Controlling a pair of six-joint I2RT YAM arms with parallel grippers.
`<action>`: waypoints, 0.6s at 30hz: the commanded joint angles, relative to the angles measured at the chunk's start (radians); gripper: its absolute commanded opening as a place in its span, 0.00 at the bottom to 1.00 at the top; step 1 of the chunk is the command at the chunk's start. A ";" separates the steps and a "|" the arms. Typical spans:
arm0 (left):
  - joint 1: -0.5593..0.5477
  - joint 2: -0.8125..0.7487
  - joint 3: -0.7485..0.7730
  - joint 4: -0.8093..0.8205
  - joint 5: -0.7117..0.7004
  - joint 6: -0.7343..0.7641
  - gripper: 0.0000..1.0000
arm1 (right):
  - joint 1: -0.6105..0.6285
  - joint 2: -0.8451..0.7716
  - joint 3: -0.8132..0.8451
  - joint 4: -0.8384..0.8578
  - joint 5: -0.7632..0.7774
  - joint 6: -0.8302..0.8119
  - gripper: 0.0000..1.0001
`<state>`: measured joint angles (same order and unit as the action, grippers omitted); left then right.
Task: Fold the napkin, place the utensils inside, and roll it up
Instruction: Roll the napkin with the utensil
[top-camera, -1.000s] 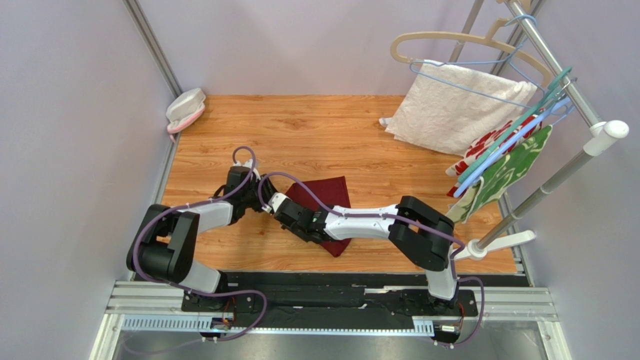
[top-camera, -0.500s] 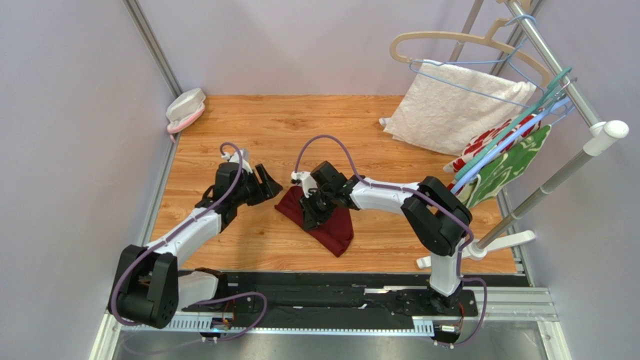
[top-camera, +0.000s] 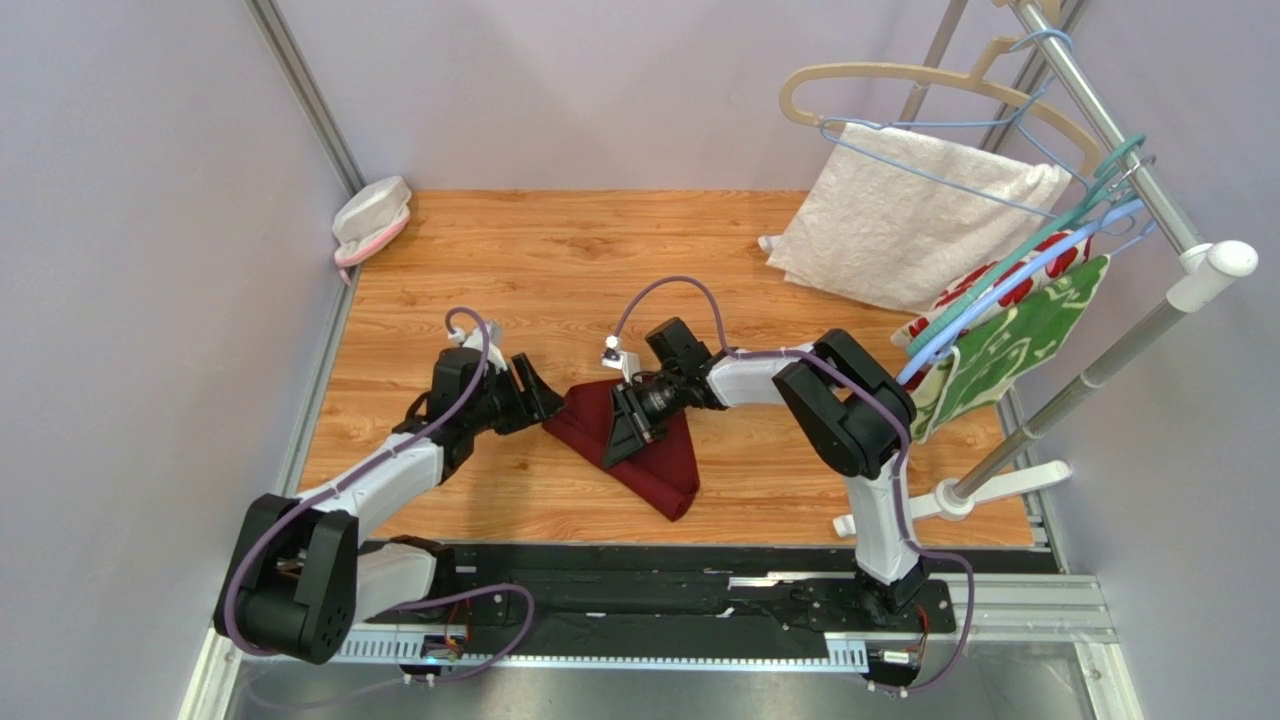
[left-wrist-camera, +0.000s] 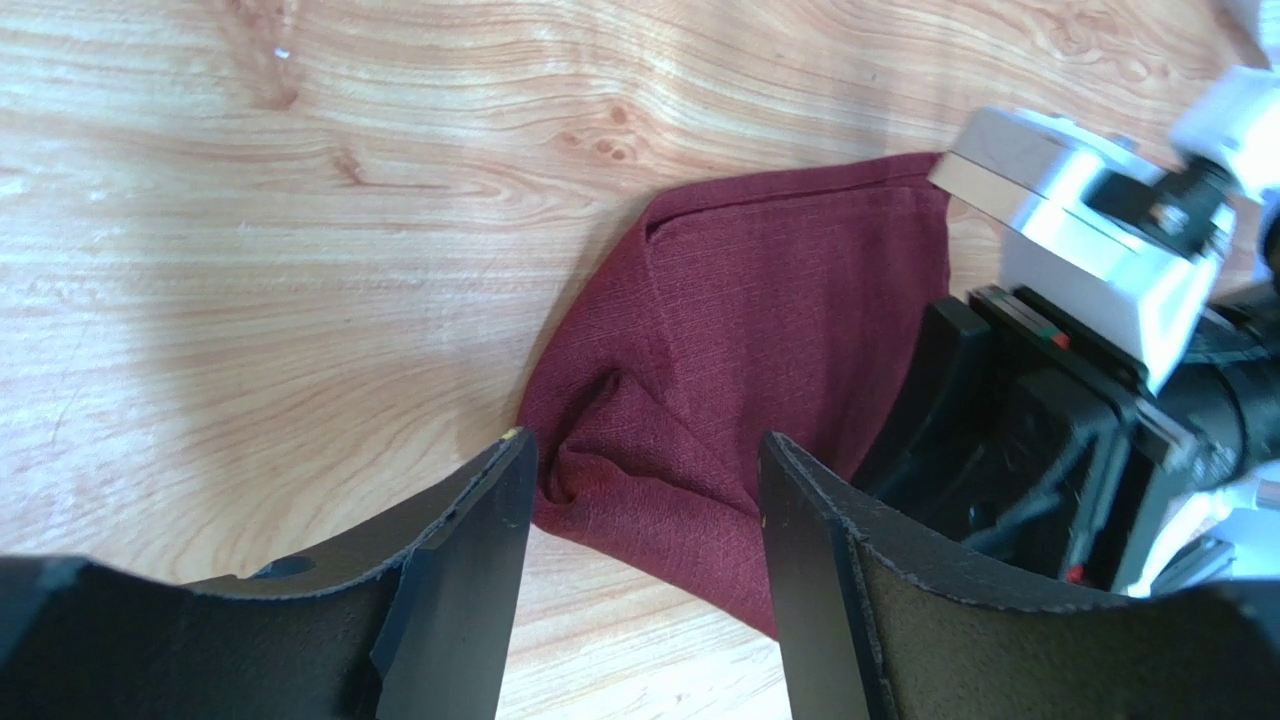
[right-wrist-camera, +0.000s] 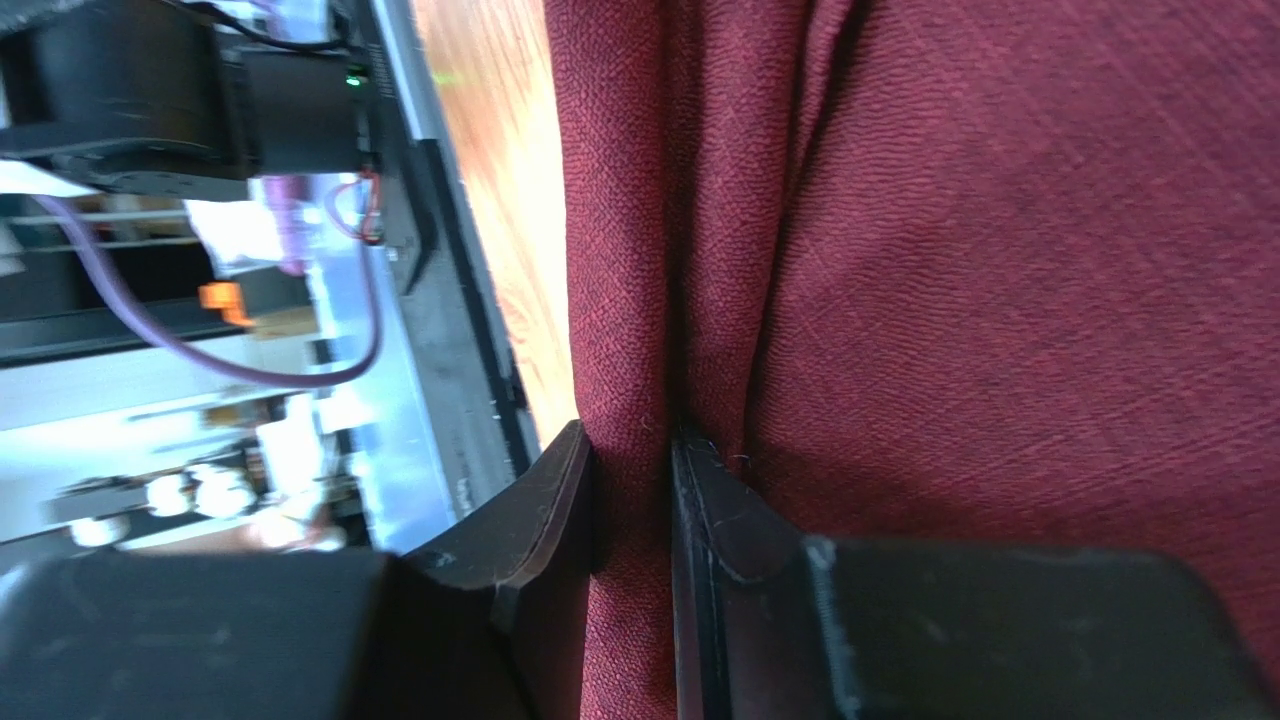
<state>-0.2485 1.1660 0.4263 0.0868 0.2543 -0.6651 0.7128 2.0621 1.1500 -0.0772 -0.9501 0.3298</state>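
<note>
**A:** What lies closest to the arm bases?

**B:** The maroon napkin (top-camera: 669, 465). It is folded into a rough triangle and lies flat on the wooden desk (top-camera: 571, 270), near the front edge and about midway across.

**A:** And the left hand?

**B:** The left hand (left-wrist-camera: 643, 473) is released. Its two dark fingers are spread wide, one to each side of the napkin's bunched left corner. I cannot tell whether they touch the cloth.

**A:** Is the right one holding anything?

**B:** Yes. The right hand (right-wrist-camera: 634, 473) reaches in from the right side and grasps the napkin. In the right wrist view a narrow pleat of the maroon fabric is pinched between its fingers. The two hands are close together, with the napkin's left part between them.

**A:** What is further back?

**B:** Off the desk's right edge, red-and-green floral cloths (top-camera: 1022, 330) hang from coloured hangers on a metal rack (top-camera: 1112, 135). Beyond them, at the far right corner, a white textured towel (top-camera: 909, 218) hangs from a thin blue hanger (top-camera: 902, 158), with a beige hanger (top-camera: 887, 75) just above it.

**A:** And the far left?

**B:** A small pink-and-white object (top-camera: 370, 215) sits in that corner, against the wall. It is too small to identify.
</note>
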 joint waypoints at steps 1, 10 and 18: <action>-0.002 0.003 -0.024 0.128 0.045 0.009 0.64 | -0.042 0.073 -0.021 0.054 0.001 0.058 0.13; -0.002 0.038 -0.044 0.179 0.074 -0.005 0.57 | -0.072 0.135 -0.032 0.109 0.005 0.098 0.12; -0.021 0.087 -0.050 0.214 0.080 -0.011 0.52 | -0.075 0.141 -0.030 0.111 0.008 0.098 0.12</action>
<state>-0.2543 1.2255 0.3782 0.2329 0.3099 -0.6720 0.6498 2.1464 1.1431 0.0353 -1.0912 0.4568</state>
